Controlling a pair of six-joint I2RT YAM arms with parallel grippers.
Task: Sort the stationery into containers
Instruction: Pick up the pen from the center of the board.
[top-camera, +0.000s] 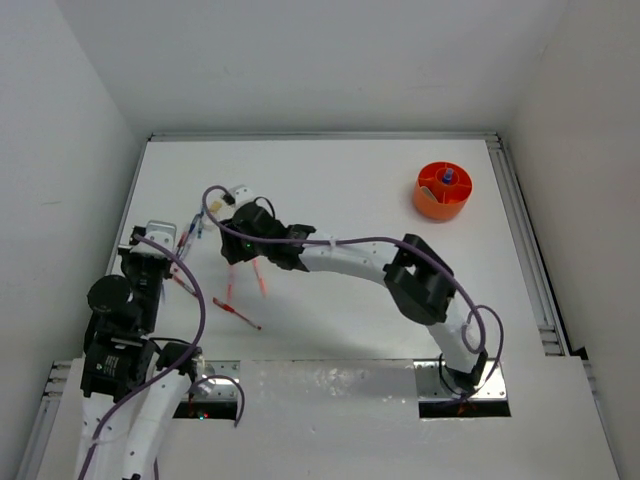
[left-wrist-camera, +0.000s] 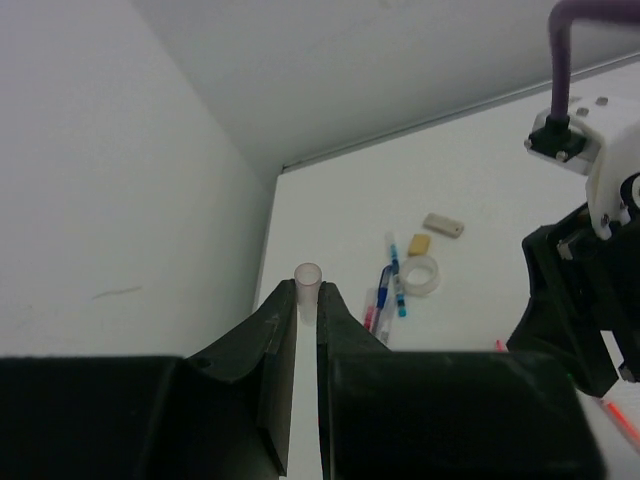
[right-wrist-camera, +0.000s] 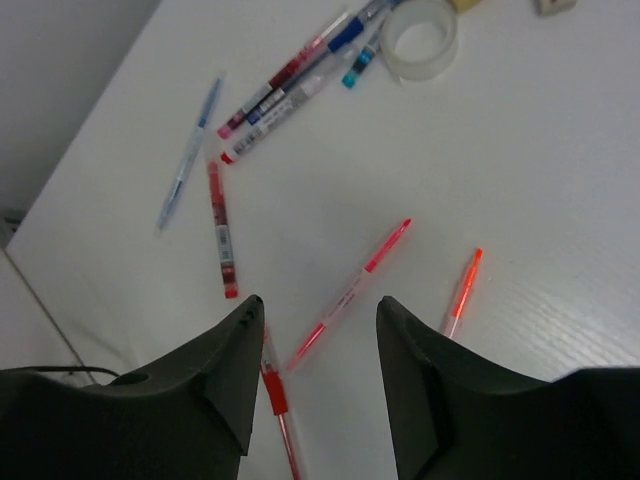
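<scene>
Currently right gripper (right-wrist-camera: 320, 303) is half-open and empty, straddling a pink pen (right-wrist-camera: 350, 292), probably to pinch it; left gripper (left-wrist-camera: 306, 291) is clamped on a whitish tube (left-wrist-camera: 308, 272); orange tub (top-camera: 425, 203) is well apart.

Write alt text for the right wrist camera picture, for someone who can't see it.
The right gripper, jaws open and empty, hovers above a white table scattered with pens; a pink pen lies below the gap. A clear tape roll sits at the far edge of the view.
</scene>
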